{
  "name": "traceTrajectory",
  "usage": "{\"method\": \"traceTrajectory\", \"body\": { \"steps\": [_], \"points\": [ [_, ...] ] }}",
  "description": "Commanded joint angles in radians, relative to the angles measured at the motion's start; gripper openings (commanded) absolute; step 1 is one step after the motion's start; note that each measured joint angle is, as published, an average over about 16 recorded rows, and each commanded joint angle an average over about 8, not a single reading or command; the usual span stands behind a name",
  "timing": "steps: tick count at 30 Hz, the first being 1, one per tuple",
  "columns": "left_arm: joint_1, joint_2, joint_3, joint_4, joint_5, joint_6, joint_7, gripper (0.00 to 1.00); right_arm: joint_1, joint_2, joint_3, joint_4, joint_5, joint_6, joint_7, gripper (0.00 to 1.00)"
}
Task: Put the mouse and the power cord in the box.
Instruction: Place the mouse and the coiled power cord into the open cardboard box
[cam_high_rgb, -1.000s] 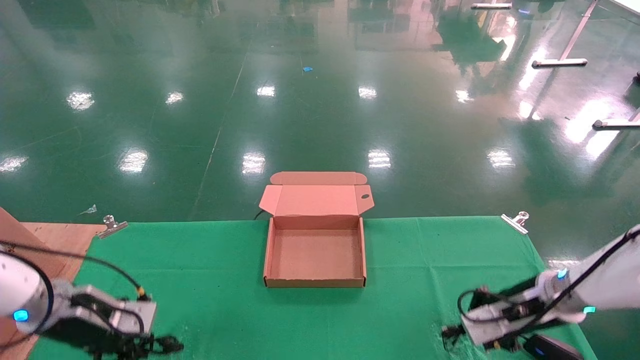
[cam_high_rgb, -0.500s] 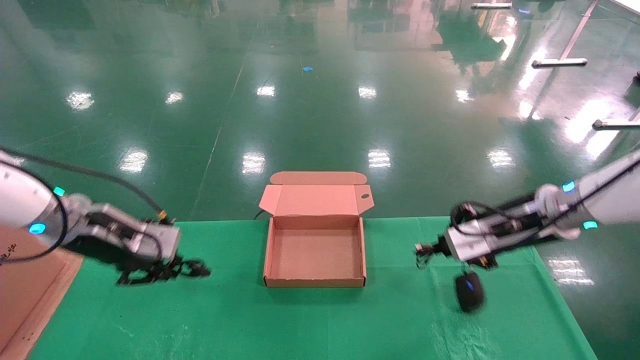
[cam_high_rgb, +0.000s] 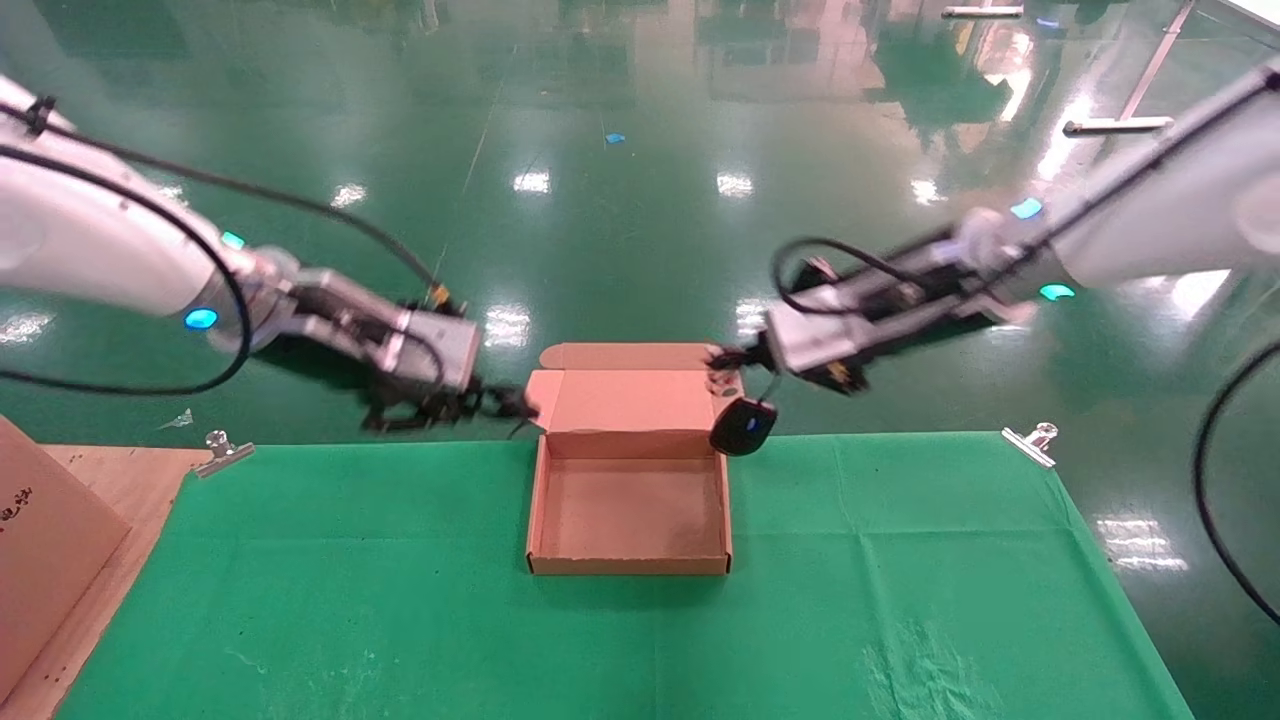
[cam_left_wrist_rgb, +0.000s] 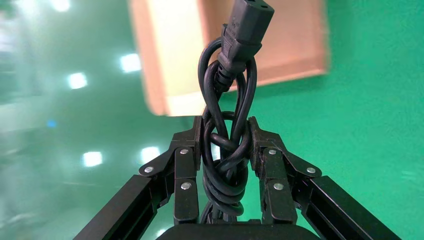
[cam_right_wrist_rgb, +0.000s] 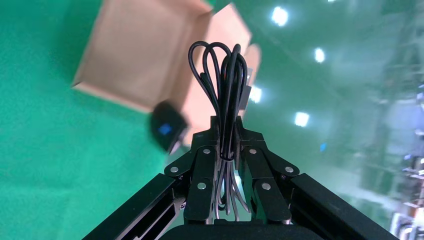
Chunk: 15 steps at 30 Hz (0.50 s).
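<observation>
Left gripper (cam_left_wrist_rgb: 225, 145) fingers (cam_left_wrist_rgb: 186, 165) clamped on power cord (cam_left_wrist_rgb: 227, 100); right gripper (cam_right_wrist_rgb: 226, 145) pinching looped mouse cable, so mouse (cam_high_rgb: 743, 427) dangling mid-frame over box (cam_high_rgb: 628, 560) rim.

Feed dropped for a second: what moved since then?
Both arms rose from the near table edge toward the box. The left gripper, shut on the power cord, reached its lid's left side; the right gripper carried the mouse, dangling by its cable, to its right rear corner. The box stayed open, empty.
</observation>
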Motion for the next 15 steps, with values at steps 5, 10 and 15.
{"method": "traceTrajectory", "body": {
  "steps": [5,10,15],
  "points": [
    [-0.007,0.034,-0.020,-0.009,-0.027,-0.122,0.000,0.00,0.002,-0.038,0.001,0.039,0.012,0.028,0.024,0.00],
    [0.014,0.038,-0.028,-0.018,-0.043,-0.151,0.004,0.00,-0.024,-0.041,-0.011,0.092,0.024,0.042,0.052,0.00],
    [0.032,0.038,-0.033,-0.024,-0.058,-0.160,0.012,0.00,-0.043,-0.040,-0.026,0.135,0.040,0.072,0.081,0.00]
  ]
}}
